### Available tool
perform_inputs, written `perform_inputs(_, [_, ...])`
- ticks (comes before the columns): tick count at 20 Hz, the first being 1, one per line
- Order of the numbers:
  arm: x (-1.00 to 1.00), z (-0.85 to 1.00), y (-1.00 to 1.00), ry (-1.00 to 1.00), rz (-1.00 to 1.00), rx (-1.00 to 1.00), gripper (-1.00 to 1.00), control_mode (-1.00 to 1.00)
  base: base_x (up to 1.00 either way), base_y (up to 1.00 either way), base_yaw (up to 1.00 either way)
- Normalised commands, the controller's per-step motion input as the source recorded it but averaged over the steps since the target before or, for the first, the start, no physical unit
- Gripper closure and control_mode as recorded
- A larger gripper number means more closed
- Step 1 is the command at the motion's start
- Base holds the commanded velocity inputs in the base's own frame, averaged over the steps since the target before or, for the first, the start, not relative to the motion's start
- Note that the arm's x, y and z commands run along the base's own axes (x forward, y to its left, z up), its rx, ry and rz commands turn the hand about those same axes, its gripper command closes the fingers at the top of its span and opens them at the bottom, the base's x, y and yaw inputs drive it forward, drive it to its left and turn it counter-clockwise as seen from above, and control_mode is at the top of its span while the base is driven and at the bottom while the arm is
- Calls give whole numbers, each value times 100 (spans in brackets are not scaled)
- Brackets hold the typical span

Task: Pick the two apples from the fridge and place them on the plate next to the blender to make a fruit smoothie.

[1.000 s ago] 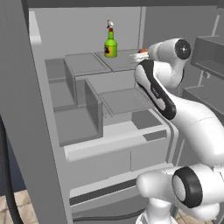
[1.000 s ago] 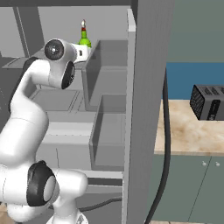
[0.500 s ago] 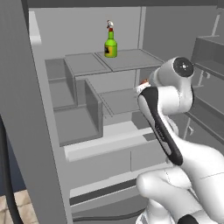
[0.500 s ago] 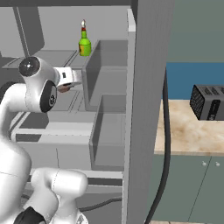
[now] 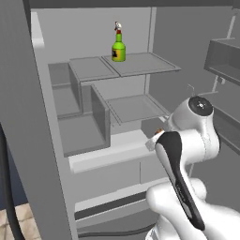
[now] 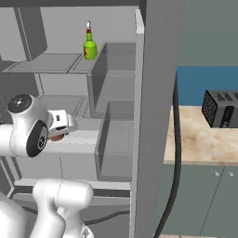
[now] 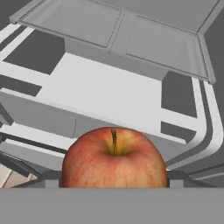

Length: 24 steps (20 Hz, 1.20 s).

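A green bottle (image 5: pixel 118 48) was set upright on the top shelf (image 5: pixel 123 65) of the open fridge (image 5: pixel 93 136); the white arm (image 5: pixel 185 154) was raised below that shelf.

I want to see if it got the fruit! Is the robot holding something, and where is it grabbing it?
Yes, an apple, stem up, sits at the end effector, apparently gripped low on its two sides.
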Motion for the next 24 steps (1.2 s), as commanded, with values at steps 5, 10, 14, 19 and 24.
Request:
perform_inputs(5, [-17, 0, 0, 0, 2, 0, 100, -100, 0, 0, 0])
perform_inputs(10, [-74, 6, 0, 1, 0, 7, 100, -100, 0, 0, 0])
perform_inputs(14, [-80, 3, 0, -3, 0, 0, 100, -100, 0, 0, 0])
perform_inputs(19, [-14, 0, 0, 0, 0, 0, 100, -100, 0, 0, 0])
perform_inputs(24, [0, 0, 0, 0, 0, 0, 100, -100, 0, 0, 0])
